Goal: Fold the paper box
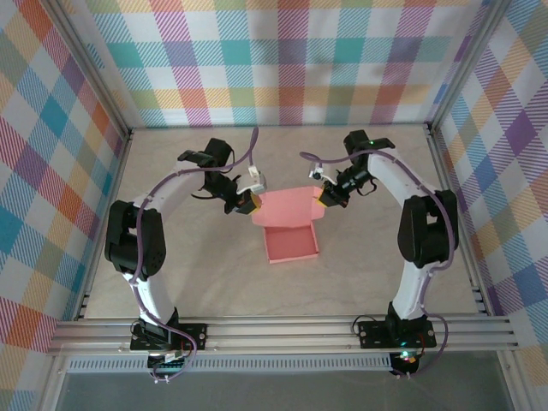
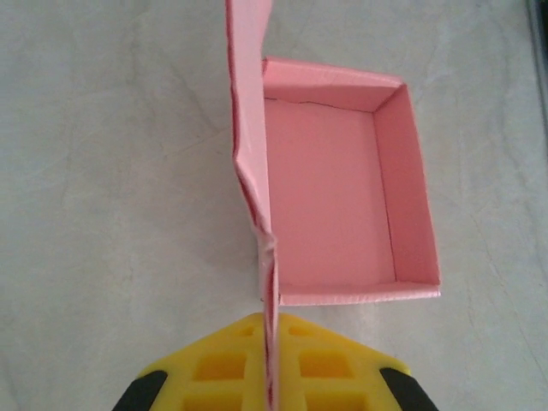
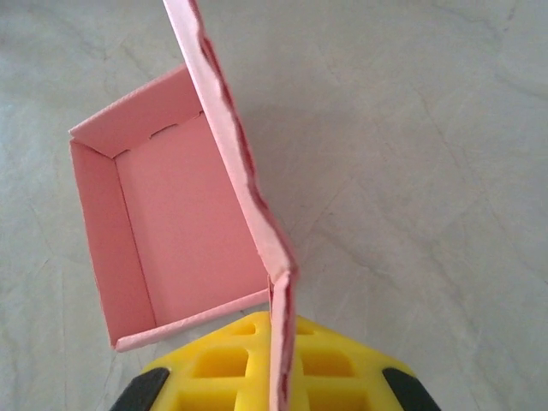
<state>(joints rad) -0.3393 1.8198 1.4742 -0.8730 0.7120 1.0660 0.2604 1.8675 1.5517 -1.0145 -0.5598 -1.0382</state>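
The salmon-pink paper box [image 1: 291, 244] sits mid-table as an open shallow tray with its lid flap [image 1: 287, 208] raised at the far side. My left gripper [image 1: 248, 201] is shut on the flap's left corner, and my right gripper [image 1: 321, 197] is shut on its right corner. In the left wrist view the flap [image 2: 251, 128] runs edge-on away from the yellow fingers [image 2: 223, 364], which pinch it at the left gripper [image 2: 272, 334], with the tray [image 2: 342, 197] to the right. In the right wrist view the flap [image 3: 224, 120] is clamped in the right gripper [image 3: 281, 338], and the tray [image 3: 171, 231] lies to the left.
The box rests on a pale marbled tabletop [image 1: 188, 274]. Checked cloth walls [image 1: 282, 60] on metal frame posts close in the back and both sides. A metal rail [image 1: 282, 330] carrying the arm bases runs along the near edge.
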